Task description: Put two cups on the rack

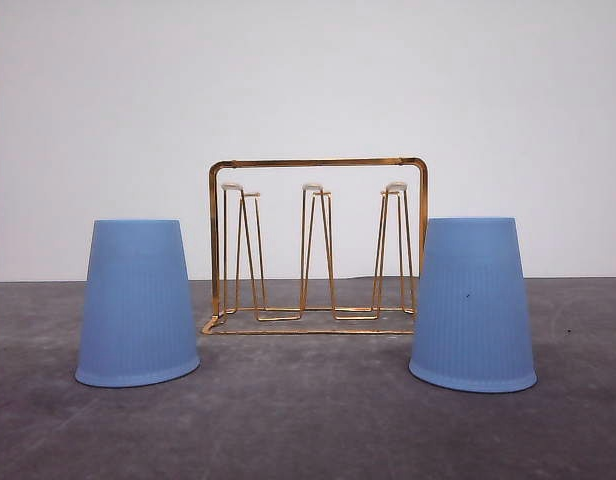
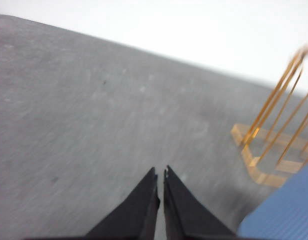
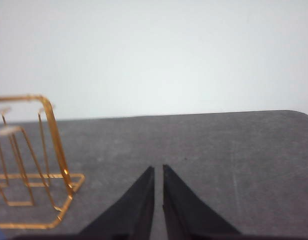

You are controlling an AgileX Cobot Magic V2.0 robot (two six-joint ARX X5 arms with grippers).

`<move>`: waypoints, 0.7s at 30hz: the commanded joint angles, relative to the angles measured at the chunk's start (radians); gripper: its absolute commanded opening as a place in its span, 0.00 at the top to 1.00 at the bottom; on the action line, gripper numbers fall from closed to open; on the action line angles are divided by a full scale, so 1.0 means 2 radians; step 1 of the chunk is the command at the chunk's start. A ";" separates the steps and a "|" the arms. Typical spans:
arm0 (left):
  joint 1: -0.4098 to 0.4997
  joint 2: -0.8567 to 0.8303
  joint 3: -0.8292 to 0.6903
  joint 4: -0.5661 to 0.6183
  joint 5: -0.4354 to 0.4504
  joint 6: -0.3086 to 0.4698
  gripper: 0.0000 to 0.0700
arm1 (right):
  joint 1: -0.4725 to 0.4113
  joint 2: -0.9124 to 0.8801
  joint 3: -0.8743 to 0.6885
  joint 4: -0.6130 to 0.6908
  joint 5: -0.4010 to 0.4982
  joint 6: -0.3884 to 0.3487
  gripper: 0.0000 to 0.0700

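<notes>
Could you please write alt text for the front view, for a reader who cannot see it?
Two light blue ribbed plastic cups stand upside down on a dark grey table, the left cup and the right cup flanking a thin gold wire drying rack set farther back. The rack's white-capped upright prongs are all bare, and a plain white wall is behind.

wall: plain white [image 1: 308,90], bare, fills everything behind the tabletop
tabletop: dark grey [image 1: 308,430], matte, faintly mottled with a few small dark specks
far edge: straight line where grey meets the white wall
corner: rounded far corner [image 3: 299,114] seen in right wrist view
light: soft, even, diffuse; weak shadows on the grey surface
blur: left wrist view smeared
</notes>
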 commanded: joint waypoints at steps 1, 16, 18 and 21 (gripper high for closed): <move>0.000 -0.001 -0.002 0.026 0.001 -0.080 1.00 | 0.001 0.001 -0.001 0.015 0.001 0.040 0.99; 0.000 0.078 0.234 -0.209 -0.005 -0.089 0.99 | 0.001 0.052 0.203 -0.218 -0.003 0.093 0.99; 0.000 0.111 0.271 -0.263 0.005 -0.073 0.99 | 0.001 0.077 0.238 -0.266 -0.015 0.087 0.99; 0.000 0.162 0.312 -0.317 0.044 -0.030 0.99 | 0.001 0.120 0.278 -0.320 -0.048 0.063 0.99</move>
